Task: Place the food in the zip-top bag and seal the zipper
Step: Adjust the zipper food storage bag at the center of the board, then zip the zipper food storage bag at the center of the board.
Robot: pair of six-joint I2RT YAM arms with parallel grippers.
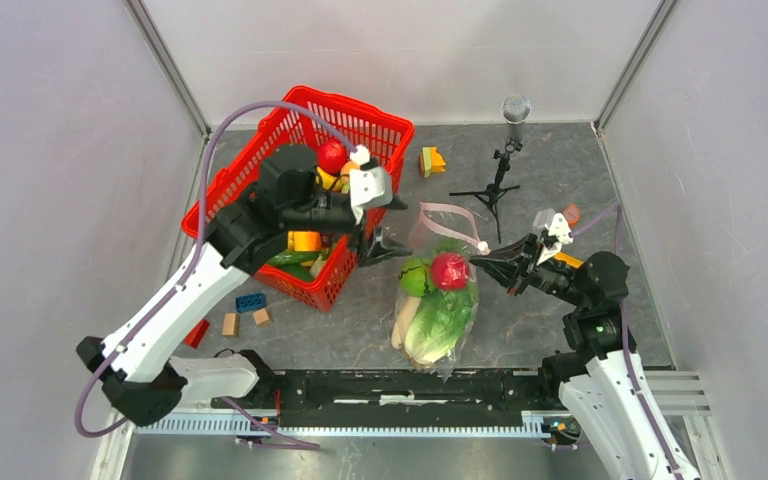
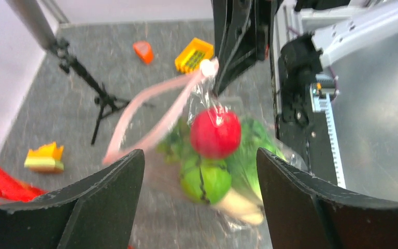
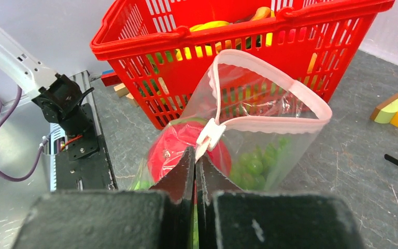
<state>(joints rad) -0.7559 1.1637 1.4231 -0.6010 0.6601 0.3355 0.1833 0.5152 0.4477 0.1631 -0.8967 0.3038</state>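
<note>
The bag [image 1: 430,345] hangs between the arms, holding lettuce [image 1: 445,322] and a red fruit [image 1: 449,270], zipper [image 3: 269,124] gaping (bananas [image 3: 212,25] sit unpacked in the basket [image 1: 360,108]). The right end effector [image 3: 195,155] pinches the bag's edge; the left end effector [image 1: 400,227] is spread, empty.

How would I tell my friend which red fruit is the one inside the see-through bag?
Find the big red basket, then look just right of it to the clear bag. The red fruit sits inside it, next to the green lettuce; the other red fruit lies bare on top of the basket's pile.
</note>
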